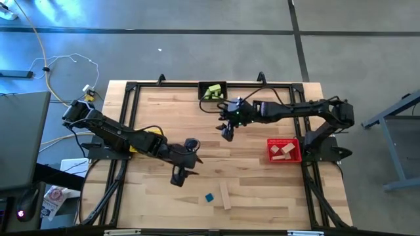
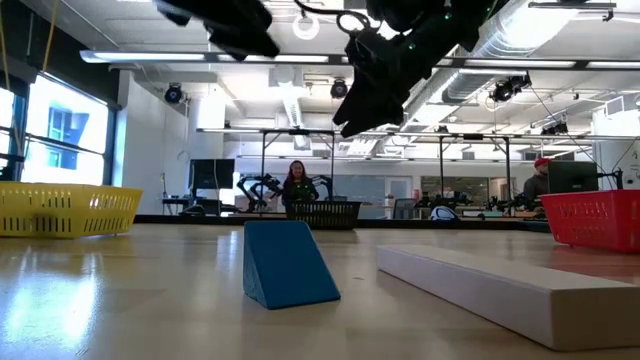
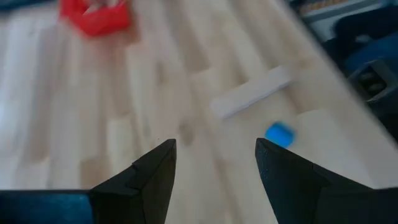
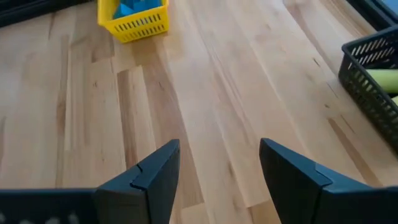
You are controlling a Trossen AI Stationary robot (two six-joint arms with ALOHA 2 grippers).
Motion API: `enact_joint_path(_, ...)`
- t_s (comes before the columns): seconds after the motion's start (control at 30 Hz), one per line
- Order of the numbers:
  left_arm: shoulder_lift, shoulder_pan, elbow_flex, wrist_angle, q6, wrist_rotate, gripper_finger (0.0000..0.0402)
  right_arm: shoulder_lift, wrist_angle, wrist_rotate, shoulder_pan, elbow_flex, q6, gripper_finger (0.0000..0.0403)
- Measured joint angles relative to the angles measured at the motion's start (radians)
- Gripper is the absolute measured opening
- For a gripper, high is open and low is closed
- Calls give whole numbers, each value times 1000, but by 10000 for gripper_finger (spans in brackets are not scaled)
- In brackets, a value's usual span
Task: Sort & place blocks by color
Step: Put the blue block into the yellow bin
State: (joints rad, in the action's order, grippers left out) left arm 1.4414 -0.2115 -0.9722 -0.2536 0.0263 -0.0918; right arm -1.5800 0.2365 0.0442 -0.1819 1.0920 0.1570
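A blue block [image 1: 209, 197] and a plain wooden bar [image 1: 226, 195] lie flat on the table near its front edge; in the low view the blue block [image 2: 285, 262] and the bar [image 2: 500, 290] are close by. My left gripper [image 1: 180, 176] hangs open above the table, a little left of and behind them. In its wrist view the left gripper [image 3: 214, 146] is empty, with the blue block [image 3: 280, 134] and the bar [image 3: 252, 93] ahead. My right gripper [image 1: 228, 134] is open in mid-air over the table's middle, and the right gripper [image 4: 219, 146] holds nothing.
A red bin [image 1: 284, 149] with wooden pieces stands at the right. A black bin [image 1: 212, 90] with lime green blocks stands at the far edge. A yellow bin [image 4: 134, 18] with blue blocks stands at the left, partly under my left arm. Bare tabletop lies between them.
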Motion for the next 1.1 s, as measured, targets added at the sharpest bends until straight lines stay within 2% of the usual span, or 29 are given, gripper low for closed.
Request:
enact_joint_path(0.1, 0, 0, 0, 56, 19, 67, 207, 10, 5, -17, 19, 0, 0, 206)
enact_joint_path(0.3, 0, 0, 0, 88, 50, 120, 207, 48, 14, -19, 27, 0, 0, 206)
enact_joint_path(0.67, 5, 0, 0, 145, 178, 124, 224, 151, 25, -19, 27, 0, 19, 206)
enact_joint_path(0.87, 64, 0, -1, 204, 297, 215, 229, 161, 28, -19, 27, 0, 21, 206)
enact_joint_path(1.1, 153, 0, -1, 284, 313, 238, 228, 161, 38, -19, 27, 0, 22, 206)
